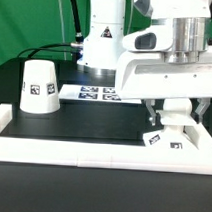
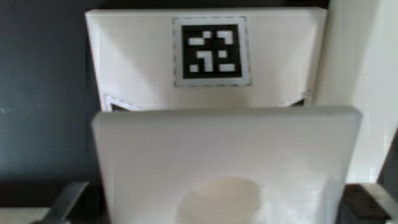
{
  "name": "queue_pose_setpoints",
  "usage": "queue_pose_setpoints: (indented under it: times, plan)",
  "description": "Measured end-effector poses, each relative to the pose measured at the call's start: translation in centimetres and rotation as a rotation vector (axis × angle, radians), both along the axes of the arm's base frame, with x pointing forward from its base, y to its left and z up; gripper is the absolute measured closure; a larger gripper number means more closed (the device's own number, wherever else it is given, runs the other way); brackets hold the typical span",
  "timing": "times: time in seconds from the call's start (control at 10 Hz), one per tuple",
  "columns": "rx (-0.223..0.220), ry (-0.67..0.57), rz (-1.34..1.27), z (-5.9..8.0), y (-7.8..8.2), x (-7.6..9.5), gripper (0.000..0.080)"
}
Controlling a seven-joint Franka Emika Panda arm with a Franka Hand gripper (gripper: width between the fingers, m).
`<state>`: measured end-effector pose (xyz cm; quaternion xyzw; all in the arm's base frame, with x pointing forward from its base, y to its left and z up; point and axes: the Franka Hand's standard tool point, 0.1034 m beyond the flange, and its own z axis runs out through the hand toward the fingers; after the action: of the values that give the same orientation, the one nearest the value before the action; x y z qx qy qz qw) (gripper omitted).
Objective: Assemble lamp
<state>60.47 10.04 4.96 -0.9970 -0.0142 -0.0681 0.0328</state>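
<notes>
Seeing black desk (image 1: 83, 128) filling most of the exterior view, carrying everything. Seeing white robot pedestal (image 1: 101, 49) standing at the far side, centre. Seeing arm (image 1: 176, 57) reaching down on the exterior view's right, covering the upper corner there. Noting white rail (image 1: 92, 150) running across the desk and turning up at the exterior view's left end. Noting marker board (image 1: 95, 93) lying flat in front of the pedestal, between shade and arm.

Finding lamp shade (image 1: 40, 75) standing upright, narrow end up, on the exterior view's left, showing two tags (image 1: 36, 89) to the camera, well apart from the tool. Finding tool (image 1: 175, 115) hanging low over the base (image 1: 165, 139), pointing straight down. Finding the base sitting on the desk just behind the rail, on the exterior view's right, showing two tags on its near side. Spotting rounded white lump (image 1: 174, 118) between the fingers, right above the base; not telling whether bulb or not.

In wrist view: seeing the base (image 2: 210, 110) filling the middle, carrying one tag (image 2: 210, 50) on its farther block, showing a plain white slab nearer the camera. Catching only dark slivers of the fingers (image 2: 68, 203), flanking the slab on both sides. Taking tool to be clamping the part.
</notes>
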Motion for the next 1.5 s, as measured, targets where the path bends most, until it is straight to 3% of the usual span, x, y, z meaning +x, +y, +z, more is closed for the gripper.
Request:
queue_pose_setpoints:
  times: [0.2, 0.3, 0.4, 0.6, 0.9, 1.5]
  plan:
    - [-0.001, -0.005, 0.002, 0.0, 0.0, 0.1, 0.0265]
    - [-0.001, -0.005, 0.002, 0.0, 0.0, 0.1, 0.0191]
    - [0.0, -0.005, 0.002, 0.0, 0.0, 0.1, 0.0191]
    - [-0.006, -0.003, 0.03, 0.8, -0.2, -0.9, 0.0106]
    - [-0.006, 0.009, 0.008, 2.7, -0.1, -3.7, 0.0101]
    - [0.001, 0.026, -0.035, 2.4, 0.4, -4.8, 0.01]
